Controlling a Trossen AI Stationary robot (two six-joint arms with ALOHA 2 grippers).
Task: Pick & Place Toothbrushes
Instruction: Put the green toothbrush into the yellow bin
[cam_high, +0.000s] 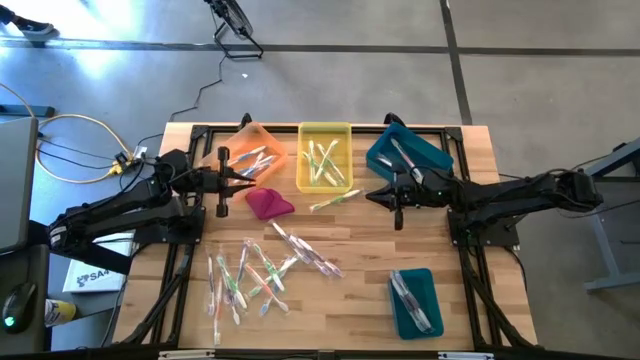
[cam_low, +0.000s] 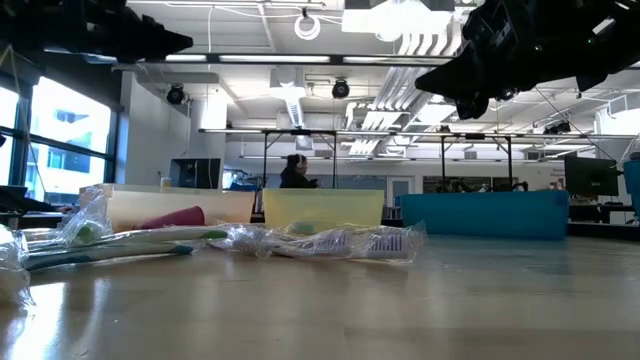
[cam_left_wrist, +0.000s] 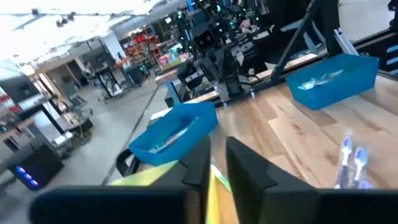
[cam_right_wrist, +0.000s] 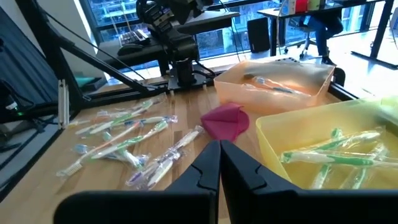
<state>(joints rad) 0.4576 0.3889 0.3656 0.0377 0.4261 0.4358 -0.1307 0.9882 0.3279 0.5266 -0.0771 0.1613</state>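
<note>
- Readable writing: only part of a printed mark, seemingly "SA", is showing on the white sheet (cam_high: 88, 277) lying at the lower left of the high view; no brand is legible on any wrapper.
- The loose toothbrushes (cam_high: 255, 272), thin plastic sticks in crinkled clear wrappers with green, pink and blue accents, are lying scattered on the pale wooden slat table (cam_high: 350, 310), lower centre of the high view.
- More wrapped sticks are lying inside the translucent orange plastic bin (cam_high: 252, 155), the yellow rectangular plastic bin (cam_high: 324, 156), the upper teal bin (cam_high: 408, 152) and the lower teal bin (cam_high: 414, 301).
- One green-tipped wrapped toothbrush (cam_high: 334, 200) is resting just below the yellow bin.
- The soft magenta cloth lump (cam_high: 268, 204) is sitting between the orange bin and the scattered pile.
- The left gripper (cam_high: 247, 178) is hovering at the orange bin's lower edge; its dark fingers (cam_left_wrist: 242, 168) are standing nearly together with a narrow gap, and whether anything is pinched there cannot be told.
- The right gripper (cam_high: 372, 196) is hanging between the yellow bin and the upper teal bin, fingers (cam_right_wrist: 208, 165) pressed together, empty.
</note>
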